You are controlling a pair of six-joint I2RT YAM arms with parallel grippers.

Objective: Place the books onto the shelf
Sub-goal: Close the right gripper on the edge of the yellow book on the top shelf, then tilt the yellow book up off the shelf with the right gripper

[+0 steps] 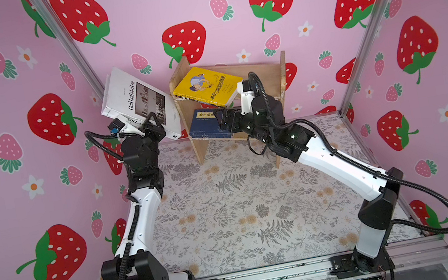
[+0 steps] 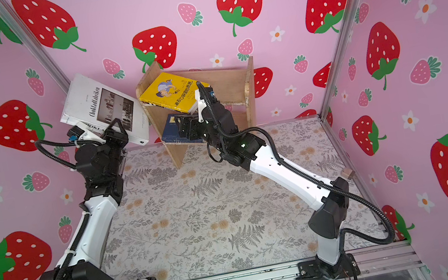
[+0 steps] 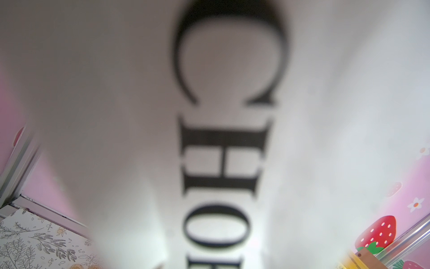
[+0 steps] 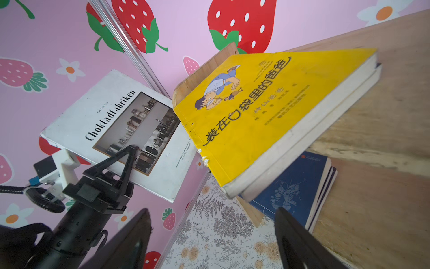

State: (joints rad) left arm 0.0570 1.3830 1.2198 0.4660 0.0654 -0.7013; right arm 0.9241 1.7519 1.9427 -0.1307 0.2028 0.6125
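Beside the shelf [image 1: 276,75] the left gripper [image 1: 154,121] is pinching the tilted white book [image 1: 131,96], risking a slip, while the open right gripper [image 4: 213,209] is hovering by the overhanging yellow book [image 1: 207,86].

white book [image 1: 127,92], yellow book [image 1: 207,87], navy books [image 1: 200,127]; pink walls [image 1: 192,0], strawberry print.

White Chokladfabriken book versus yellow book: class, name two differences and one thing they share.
The white book is gripped in the air by the left gripper beside the shelf; the yellow book lies on its top tier. The white book's cover shows a photo, the yellow book's a cartoon figure. Both are closed.
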